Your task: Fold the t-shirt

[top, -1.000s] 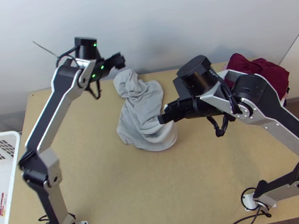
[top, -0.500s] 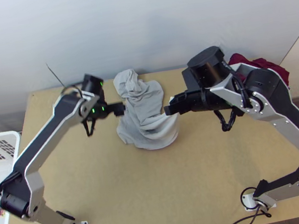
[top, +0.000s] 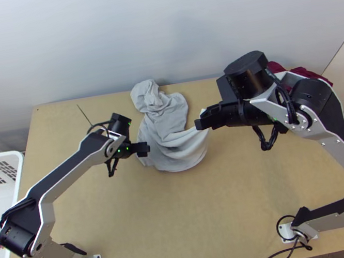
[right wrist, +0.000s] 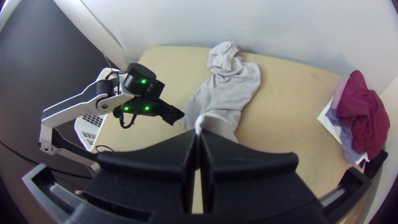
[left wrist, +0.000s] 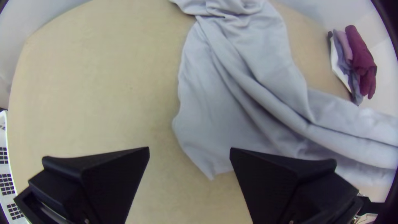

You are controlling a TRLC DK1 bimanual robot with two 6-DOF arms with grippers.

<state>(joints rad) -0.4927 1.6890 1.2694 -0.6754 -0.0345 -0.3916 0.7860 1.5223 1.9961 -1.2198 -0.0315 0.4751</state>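
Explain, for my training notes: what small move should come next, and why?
Probably lowering the left gripper and closing it on the t-shirt's loose corner: that corner shows between its open fingers, while the right gripper pinches another part.

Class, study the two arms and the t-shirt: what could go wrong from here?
The right gripper pinches the grey t-shirt at its fingertips, so the cloth might slip out if pulled.

The left gripper is open near a loose corner and may miss it when closing.

The far end lies bunched, so folding now would probably trap creases.
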